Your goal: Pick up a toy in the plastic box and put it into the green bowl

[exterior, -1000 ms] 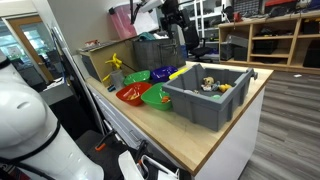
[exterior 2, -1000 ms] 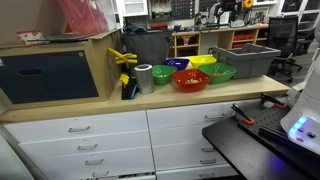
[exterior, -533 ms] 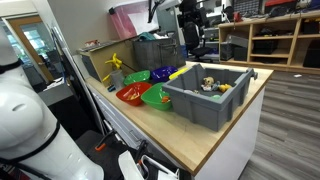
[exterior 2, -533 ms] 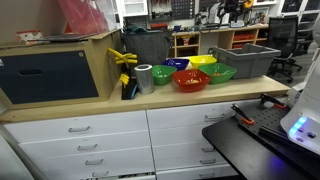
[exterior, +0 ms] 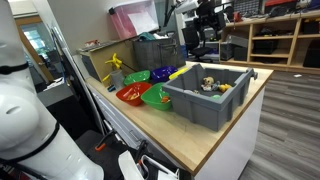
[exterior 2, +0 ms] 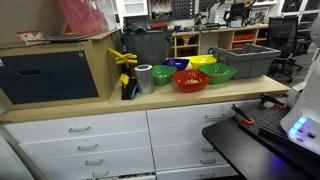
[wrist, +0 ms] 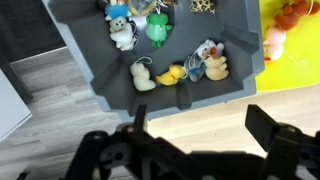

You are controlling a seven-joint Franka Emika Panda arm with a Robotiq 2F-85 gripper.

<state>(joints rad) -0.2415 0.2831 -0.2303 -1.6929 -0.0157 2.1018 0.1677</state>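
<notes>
The table (exterior: pixel 200 145) was seen to carry the plastic box (exterior: pixel 205 103) toward its right end, and the toys to be picked were all lying on the box's floor. The green bowl (exterior: pixel 157 97) was set just beside the box's left wall, touching or nearly touching a red bowl (exterior: pixel 130 94). A second green bowl (exterior: pixel 137 76) and a yellow bowl (exterior: pixel 170 73) were crowded farther back. The gripper (wrist: pixel 195 140) was held well above the box, its jaws spread wide with nothing caught between them.

Several risks could be judged from this. The box's tall sloping walls could be struck on the descent if the jaws were brought down near an edge. In the wrist view a yellow toy (wrist: pixel 170 75) was lying against a white toy (wrist: pixel 143 77), with a pale toy (wrist: pixel 208 62) just right of them, so two might be pinched together, or one nudged aside and missed. The toys looked soft, so a shallow grip could be lost during the lift over the rim. With two green bowls so near the others, the drop could be made into the wrong one.
</notes>
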